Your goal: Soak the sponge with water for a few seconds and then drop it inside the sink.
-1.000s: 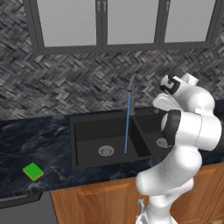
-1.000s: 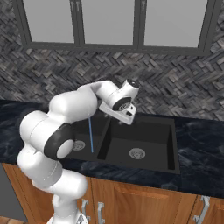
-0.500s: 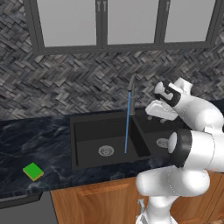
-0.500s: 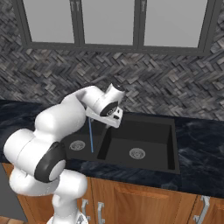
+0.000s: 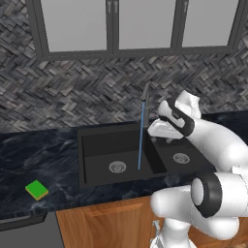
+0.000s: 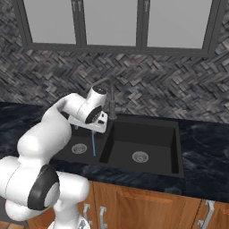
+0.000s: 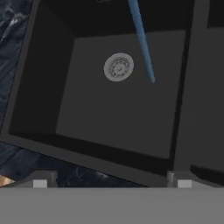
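I read the gripper (image 5: 160, 138) as spread wide with nothing between its fingers: in the hand view the two light grey fingertips (image 7: 40, 181) sit far apart at the bottom edge, with bare basin floor between them. The hand hangs over the sink (image 5: 97, 180), near the divider between the two basins and just beside the faucet (image 5: 146, 92).

The sponge (image 5: 37, 190) lies flat on the dark counter (image 5: 29, 155), green face up, well apart from the sink's left rim and close to the counter's front edge. It is untouched, so I judge the task to be at its first step, the pickup.

The relation that governs the coming move: from the gripper, the sponge lies far to the robot's left, lower, and toward the front edge of the counter. The whole larger basin sits between hand and sponge. The sponge's long axis runs obliquely to the counter edge in the left base view (I cannot fix the angle more closely at this size), so I expect the wrist must roll until the fingers close across the short sides.

The water (image 5: 141, 135) falls as a thin blue stream from the faucet into the larger basin, landing to the right of the round drain (image 5: 117, 167) in the left base view. The stream stands just left of the gripper, so the return path from sponge to water is shorter than the outbound reach.
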Tool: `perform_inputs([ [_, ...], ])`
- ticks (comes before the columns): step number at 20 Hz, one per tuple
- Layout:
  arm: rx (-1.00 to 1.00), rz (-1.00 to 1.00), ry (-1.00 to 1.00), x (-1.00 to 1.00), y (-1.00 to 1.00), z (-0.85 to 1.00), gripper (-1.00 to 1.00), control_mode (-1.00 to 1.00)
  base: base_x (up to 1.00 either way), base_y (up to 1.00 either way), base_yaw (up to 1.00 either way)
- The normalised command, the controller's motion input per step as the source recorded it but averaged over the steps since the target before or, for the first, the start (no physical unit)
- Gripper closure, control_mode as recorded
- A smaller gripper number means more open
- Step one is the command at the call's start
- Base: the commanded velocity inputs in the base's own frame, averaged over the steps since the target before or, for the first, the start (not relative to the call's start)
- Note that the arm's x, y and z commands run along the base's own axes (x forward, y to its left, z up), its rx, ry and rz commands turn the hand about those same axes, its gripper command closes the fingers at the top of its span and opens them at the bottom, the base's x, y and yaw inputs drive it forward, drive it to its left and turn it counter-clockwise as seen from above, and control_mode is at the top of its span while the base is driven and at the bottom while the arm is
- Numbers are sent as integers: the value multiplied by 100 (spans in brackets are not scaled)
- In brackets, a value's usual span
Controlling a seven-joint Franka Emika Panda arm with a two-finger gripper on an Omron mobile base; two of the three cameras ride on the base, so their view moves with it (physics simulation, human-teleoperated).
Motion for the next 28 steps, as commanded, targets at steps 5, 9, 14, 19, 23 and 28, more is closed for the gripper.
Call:
perform_inputs([
  [5, -3, 7, 2, -29, 67, 0, -100, -100, 0, 0, 0],
  [9, -6, 7, 8, -17, 79, 0, -100, -100, 0, 0, 0],
  [14, -7, 6, 11, -5, 88, 0, -100, -100, 0, 0, 0],
  [19, -6, 6, 17, -2, 90, 0, -100, -100, 0, 0, 0],
  [23, -4, 7, 19, 0, 85, 0, -100, -100, 0, 0, 0],
  [28, -3, 5, 10, 0, 69, 0, -100, -100, 0, 0, 0],
])
